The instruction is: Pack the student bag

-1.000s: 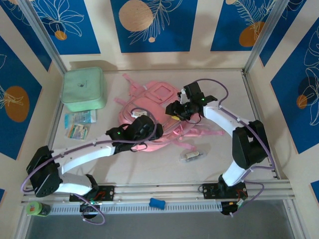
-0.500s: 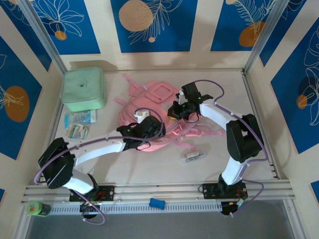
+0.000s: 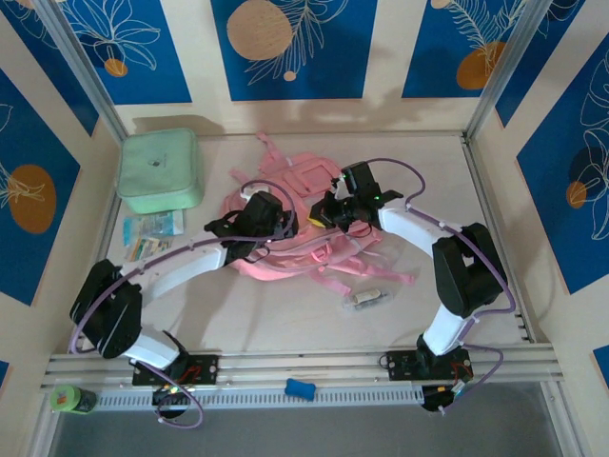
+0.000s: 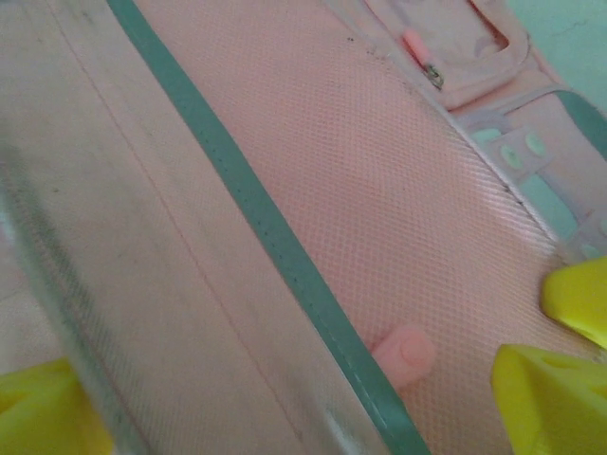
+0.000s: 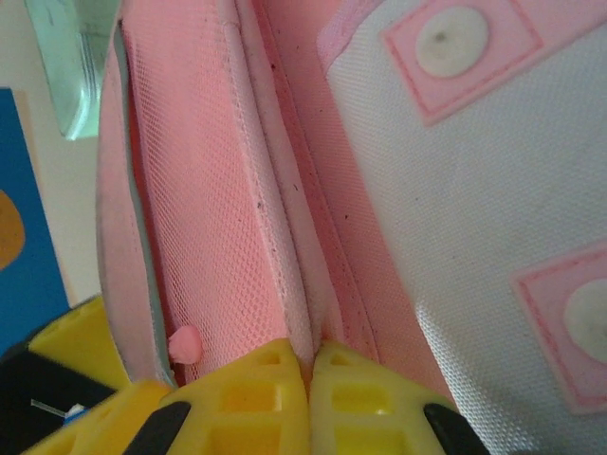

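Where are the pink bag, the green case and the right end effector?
bag (image 3: 303,259): top view, lower pink fabric.
case (image 3: 159,169): top view, lid centre.
right end effector (image 5: 309,365): right wrist view, between its shut fingertips.

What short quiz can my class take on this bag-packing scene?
1. True or false: the right arm's fingers are pinched shut on a fabric edge of the student bag.
2. Where does the mint green case lie? A) on top of the bag B) at the far left corner of the table, apart from the bag C) at the near edge
3. Fill in: the left arm's fingers stand ____ over the pink fabric.
Key: 1 true; 2 B; 3 open.
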`<state>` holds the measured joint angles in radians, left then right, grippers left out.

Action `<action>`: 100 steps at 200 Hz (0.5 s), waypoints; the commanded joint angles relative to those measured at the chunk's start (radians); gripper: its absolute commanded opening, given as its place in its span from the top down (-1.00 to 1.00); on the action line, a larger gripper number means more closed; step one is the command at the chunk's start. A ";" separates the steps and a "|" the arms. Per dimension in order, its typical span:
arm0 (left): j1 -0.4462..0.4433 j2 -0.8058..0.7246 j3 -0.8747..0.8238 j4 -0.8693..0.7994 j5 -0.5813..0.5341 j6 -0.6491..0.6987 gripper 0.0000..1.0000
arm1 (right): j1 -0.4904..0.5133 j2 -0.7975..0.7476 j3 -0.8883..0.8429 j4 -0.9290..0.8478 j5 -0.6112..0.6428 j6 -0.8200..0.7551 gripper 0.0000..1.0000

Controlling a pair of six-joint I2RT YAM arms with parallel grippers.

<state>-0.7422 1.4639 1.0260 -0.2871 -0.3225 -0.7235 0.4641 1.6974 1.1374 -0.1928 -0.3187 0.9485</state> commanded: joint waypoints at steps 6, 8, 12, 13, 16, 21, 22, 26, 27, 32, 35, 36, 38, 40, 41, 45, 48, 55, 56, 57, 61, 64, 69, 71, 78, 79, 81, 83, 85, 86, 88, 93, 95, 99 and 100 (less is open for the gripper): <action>-0.057 -0.072 0.028 -0.151 -0.052 -0.015 -0.99 | 0.018 -0.065 -0.004 0.089 -0.047 0.096 1.00; -0.066 -0.077 0.027 -0.158 -0.064 -0.019 -0.99 | 0.020 -0.066 -0.004 0.085 -0.043 0.097 1.00; -0.086 -0.083 0.024 -0.169 -0.089 -0.029 -0.99 | 0.021 -0.069 -0.002 0.081 -0.037 0.099 1.00; -0.091 -0.085 0.024 -0.170 -0.093 -0.030 -0.99 | 0.021 -0.070 -0.002 0.081 -0.035 0.099 1.00; -0.104 -0.089 0.021 -0.175 -0.108 -0.034 -0.99 | 0.023 -0.074 -0.003 0.078 -0.030 0.100 1.00; -0.125 -0.094 0.018 -0.179 -0.128 -0.039 -0.99 | 0.025 -0.077 -0.002 0.076 -0.023 0.100 1.00; -0.130 -0.095 0.018 -0.181 -0.132 -0.041 -0.99 | 0.026 -0.078 -0.002 0.076 -0.022 0.100 1.00; -0.146 -0.094 0.018 -0.189 -0.151 -0.050 -0.99 | 0.028 -0.081 -0.002 0.073 -0.016 0.100 1.00; -0.149 -0.093 0.018 -0.191 -0.155 -0.053 -0.99 | 0.029 -0.082 -0.002 0.072 -0.014 0.100 1.00; -0.164 -0.091 0.021 -0.205 -0.175 -0.072 -0.99 | 0.031 -0.082 -0.002 0.072 -0.011 0.102 1.00; -0.173 -0.086 0.024 -0.211 -0.182 -0.080 -0.99 | 0.032 -0.082 -0.002 0.071 -0.011 0.104 1.00; -0.176 -0.085 0.024 -0.213 -0.184 -0.083 -0.99 | 0.032 -0.082 -0.001 0.072 -0.010 0.104 1.00; -0.180 -0.082 0.027 -0.216 -0.187 -0.087 -0.99 | 0.032 -0.081 0.000 0.072 -0.013 0.103 1.00; -0.185 -0.078 0.029 -0.220 -0.190 -0.091 -0.99 | 0.031 -0.080 0.002 0.072 -0.015 0.103 1.00; -0.188 -0.075 0.030 -0.221 -0.191 -0.092 -0.99 | 0.031 -0.080 0.003 0.071 -0.015 0.102 1.00; -0.196 -0.063 0.037 -0.229 -0.199 -0.100 -0.99 | 0.032 -0.078 0.008 0.066 -0.017 0.098 1.00; -0.200 -0.054 0.045 -0.236 -0.205 -0.106 -0.99 | 0.033 -0.077 0.013 0.060 -0.017 0.097 1.00; -0.215 -0.029 0.062 -0.251 -0.223 -0.118 -0.99 | 0.033 -0.076 0.023 0.040 -0.014 0.089 1.00; -0.217 -0.026 0.063 -0.253 -0.226 -0.119 -0.99 | 0.033 -0.076 0.024 0.038 -0.012 0.089 1.00; -0.219 -0.021 0.066 -0.254 -0.227 -0.120 -0.99 | 0.034 -0.077 0.025 0.036 -0.012 0.088 1.00; -0.226 -0.007 0.078 -0.257 -0.234 -0.120 -0.99 | 0.035 -0.078 0.025 0.029 -0.006 0.087 1.00; -0.230 0.004 0.088 -0.259 -0.237 -0.120 -0.99 | 0.034 -0.080 0.023 0.027 -0.003 0.086 1.00; -0.238 0.024 0.101 -0.265 -0.251 -0.126 -0.99 | 0.037 -0.086 0.017 0.028 0.004 0.086 1.00; -0.242 0.030 0.108 -0.268 -0.260 -0.131 -0.99 | 0.036 -0.088 0.014 0.030 0.007 0.087 1.00; -0.252 0.047 0.125 -0.276 -0.289 -0.149 -0.99 | 0.038 -0.095 0.001 0.039 0.012 0.095 1.00; -0.253 0.050 0.127 -0.277 -0.292 -0.150 -0.99 | 0.038 -0.096 0.000 0.042 0.013 0.095 1.00; -0.255 0.057 0.132 -0.277 -0.299 -0.151 -0.99 | 0.038 -0.098 -0.004 0.045 0.013 0.095 1.00; -0.256 0.061 0.135 -0.275 -0.307 -0.153 -0.99 | 0.038 -0.099 -0.006 0.046 0.013 0.096 1.00; -0.258 0.067 0.139 -0.271 -0.312 -0.154 -0.99 | 0.038 -0.100 -0.009 0.050 0.015 0.097 1.00; -0.258 0.070 0.140 -0.271 -0.313 -0.155 -0.99 | 0.038 -0.100 -0.009 0.050 0.015 0.098 1.00; -0.257 0.074 0.143 -0.267 -0.315 -0.156 -0.99 | 0.037 -0.100 -0.010 0.051 0.015 0.099 1.00; -0.257 0.085 0.153 -0.262 -0.325 -0.162 -0.99 | 0.036 -0.099 -0.012 0.048 0.015 0.100 1.00; -0.256 0.090 0.155 -0.262 -0.328 -0.166 -0.99 | 0.036 -0.099 -0.011 0.048 0.015 0.099 1.00; -0.257 0.101 0.162 -0.262 -0.342 -0.173 -0.99 | 0.035 -0.098 -0.010 0.045 0.014 0.099 1.00; -0.257 0.103 0.164 -0.262 -0.345 -0.175 -0.99 | 0.035 -0.097 -0.011 0.045 0.014 0.099 1.00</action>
<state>-0.9886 1.5200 1.1313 -0.5095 -0.5484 -0.8413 0.4866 1.6638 1.1297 -0.1864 -0.2653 1.0294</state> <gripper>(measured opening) 0.994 0.052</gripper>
